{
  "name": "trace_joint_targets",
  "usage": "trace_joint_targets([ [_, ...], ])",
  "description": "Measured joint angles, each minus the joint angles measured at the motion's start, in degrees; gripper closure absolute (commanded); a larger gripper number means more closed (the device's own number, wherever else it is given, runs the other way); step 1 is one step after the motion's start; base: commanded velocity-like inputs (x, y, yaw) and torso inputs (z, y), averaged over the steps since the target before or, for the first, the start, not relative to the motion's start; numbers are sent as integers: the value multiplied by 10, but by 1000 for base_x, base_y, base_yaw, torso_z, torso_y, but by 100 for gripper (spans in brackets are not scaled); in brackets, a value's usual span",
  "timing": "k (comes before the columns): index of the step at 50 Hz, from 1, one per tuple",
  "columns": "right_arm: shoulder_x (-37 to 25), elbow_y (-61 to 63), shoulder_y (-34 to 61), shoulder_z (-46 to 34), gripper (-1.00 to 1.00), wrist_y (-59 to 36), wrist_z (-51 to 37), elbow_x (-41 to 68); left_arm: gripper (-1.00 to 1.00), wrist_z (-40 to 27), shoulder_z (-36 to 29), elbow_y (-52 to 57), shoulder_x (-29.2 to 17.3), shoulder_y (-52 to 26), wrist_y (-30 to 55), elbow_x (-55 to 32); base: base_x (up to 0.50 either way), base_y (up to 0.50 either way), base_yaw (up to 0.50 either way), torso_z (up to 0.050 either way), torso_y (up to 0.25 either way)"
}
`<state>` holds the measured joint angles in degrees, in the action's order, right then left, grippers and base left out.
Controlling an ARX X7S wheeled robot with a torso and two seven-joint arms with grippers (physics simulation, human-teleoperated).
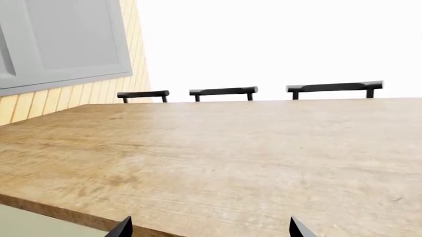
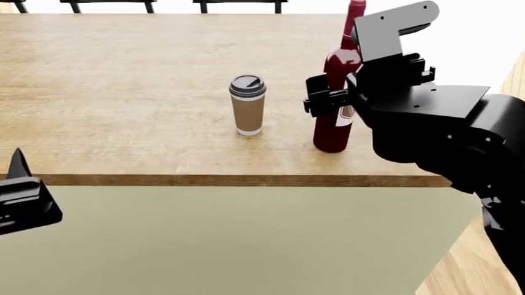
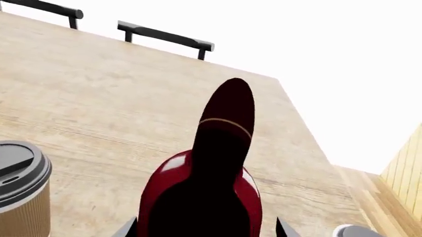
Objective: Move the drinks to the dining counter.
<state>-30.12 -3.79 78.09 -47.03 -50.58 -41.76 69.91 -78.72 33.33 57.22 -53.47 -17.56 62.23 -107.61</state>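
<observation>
The dining counter (image 2: pixel 123 74) has a light wood-plank top and a plain sage-green side. On it stand two of the drinks. A tan paper coffee cup (image 2: pixel 247 104) with a black lid stands near the front edge, and a dark-red wine bottle (image 2: pixel 335 132) stands upright to its right. My right gripper (image 2: pixel 326 101) is open around the wine bottle (image 3: pixel 218 163) at its shoulder, a fingertip on each side. The coffee cup (image 3: pixel 20 187) is beside it, apart. My left gripper (image 1: pixel 209 229) is open with nothing in it, low in front of the counter's left front edge (image 2: pixel 21 196).
Black chair backs (image 1: pixel 223 91) line the counter's far side (image 2: pixel 238 3). A grey cabinet door (image 1: pixel 59 39) and yellow slatted wall lie beyond the left end. A small grey rounded top (image 3: pixel 356 231) shows off the counter's right end, over wood floor (image 2: pixel 468 264).
</observation>
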Motion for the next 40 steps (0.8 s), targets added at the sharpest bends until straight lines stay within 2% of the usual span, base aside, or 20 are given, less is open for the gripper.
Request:
trace_joint_targets([
  [40, -40, 105, 11, 58, -100, -10, -41, 81, -100, -12, -21, 0, -4, -15, -5, -6, 0, 0, 0, 0, 0],
])
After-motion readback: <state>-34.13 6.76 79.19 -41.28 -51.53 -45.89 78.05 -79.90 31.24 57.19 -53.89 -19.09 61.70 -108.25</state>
